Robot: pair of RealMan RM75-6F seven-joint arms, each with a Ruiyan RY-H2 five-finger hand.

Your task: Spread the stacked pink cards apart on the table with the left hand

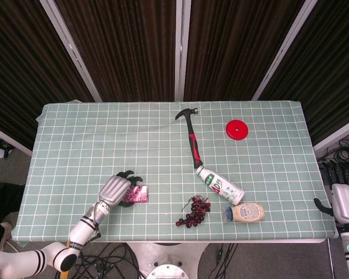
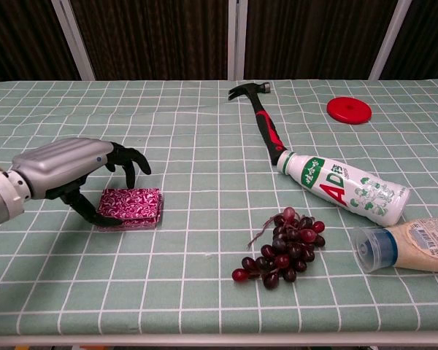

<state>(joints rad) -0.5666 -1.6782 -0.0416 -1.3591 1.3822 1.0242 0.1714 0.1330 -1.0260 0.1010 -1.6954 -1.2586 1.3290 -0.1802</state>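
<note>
The stack of pink patterned cards [image 2: 131, 206] lies near the table's front left and also shows in the head view [image 1: 137, 194]. My left hand [image 2: 66, 169] arches over the stack's left end. Its thumb presses the near left edge while its dark fingers [image 2: 135, 164] curl down at the far edge, so the stack's upper part is pinched between them. In the head view the left hand [image 1: 116, 189] covers the left part of the cards. My right hand [image 1: 345, 200] hangs beyond the table's right edge, holding nothing, fingers stretched out.
A bunch of dark grapes [image 2: 281, 248] lies right of the cards. Further right are a lying white bottle [image 2: 342, 186] and a beige jar [image 2: 409, 244] on its side. A red-handled hammer [image 2: 266, 124] and a red disc [image 2: 349, 110] lie farther back.
</note>
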